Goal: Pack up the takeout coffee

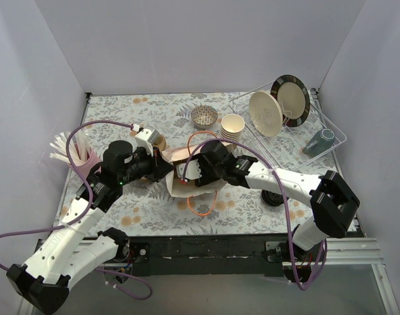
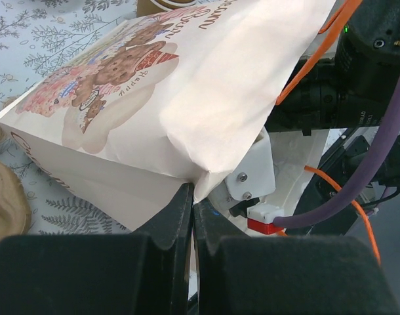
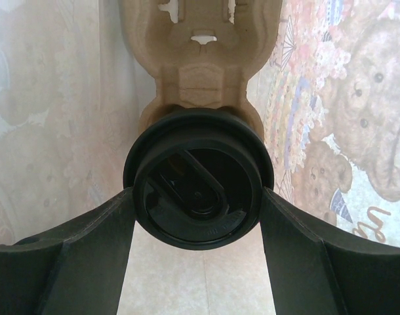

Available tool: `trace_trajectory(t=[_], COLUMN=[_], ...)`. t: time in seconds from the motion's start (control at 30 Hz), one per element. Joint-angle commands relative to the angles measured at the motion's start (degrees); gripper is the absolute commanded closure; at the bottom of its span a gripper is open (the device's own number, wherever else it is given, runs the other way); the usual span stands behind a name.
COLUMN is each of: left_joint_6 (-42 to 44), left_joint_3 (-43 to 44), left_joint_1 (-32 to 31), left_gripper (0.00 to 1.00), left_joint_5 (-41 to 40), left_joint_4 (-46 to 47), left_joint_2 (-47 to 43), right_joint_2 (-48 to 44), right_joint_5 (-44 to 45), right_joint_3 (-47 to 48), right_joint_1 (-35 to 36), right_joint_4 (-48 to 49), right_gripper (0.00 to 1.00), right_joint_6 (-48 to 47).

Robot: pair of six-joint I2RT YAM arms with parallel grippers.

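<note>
Nearest to us, the left gripper [image 2: 192, 220] has its fingers pressed together on the upper rim of the paper bag [image 2: 206, 85]. It pinches the paper there, and the printed side wall hangs down from it. Just beyond, the right gripper [image 3: 197, 198] reaches in through the bag's mouth. Its jaws are spread wide and sit flush against both sides of the takeout coffee [image 3: 199, 167], clamped on it at the black lid. The cup is therefore inside the bag, with bear-printed walls on either side and a moulded pulp carrier [image 3: 201, 79] directly behind it (we cannot tell whether the cup's base already sits in one of its wells).

We judge the step in hand to be the placement itself: the coffee is in the bag but not yet let go. The next move calls for settling the cup upright and supported, then opening the jaws and backing straight out without snagging the paper, while the left side holds the mouth open.

Farther back on the floral table [image 1: 154, 111] stand a stack of paper cups [image 1: 233, 125], a patterned bowl [image 1: 204, 116] and plates [image 1: 265, 113].
</note>
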Motion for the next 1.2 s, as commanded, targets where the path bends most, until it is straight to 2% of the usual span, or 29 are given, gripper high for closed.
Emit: trace_trajectory(t=[0.0, 0.27, 0.6, 0.7, 0.73, 0.93, 1.17], left_joint_6=[-2.7, -5.4, -5.7, -5.0, -4.6, -4.2, -2.9], left_joint_3=[2.0, 2.3, 2.7, 2.6, 2.6, 2.0, 1.8], left_joint_1=[0.2, 0.2, 0.2, 0.2, 0.2, 0.2, 0.2], left_gripper=[1.00, 1.00, 1.00, 1.00, 1.00, 1.00, 1.00], left_joint_5=[-0.9, -1.4, -0.5, 0.0, 0.5, 0.8, 1.6], left_joint_4=[-0.8, -1.0, -1.9, -2.6, -2.7, -2.0, -1.1], left_joint_2=[0.6, 0.6, 1.0, 1.5, 1.6, 2.0, 3.2], right_joint_2=[-1.3, -1.0, 0.2, 0.0, 0.0, -0.1, -0.2], right_joint_5=[-2.5, -3.8, -3.3, -2.8, -2.7, -2.0, -0.3], right_joint_3=[-1.7, -3.6, -3.4, -2.9, -2.8, -0.3, 0.8], right_joint_1=[-0.7, -1.7, -3.0, -3.1, -2.9, -3.0, -3.0], right_joint_4=[3.0, 3.7, 0.1, -0.6, -0.7, -4.5, -8.0], right_gripper=[0.90, 0.89, 0.89, 0.86, 0.81, 0.68, 0.64], right_joint_6=[0.8, 0.9, 2.7, 4.1, 4.7, 7.4, 8.2])
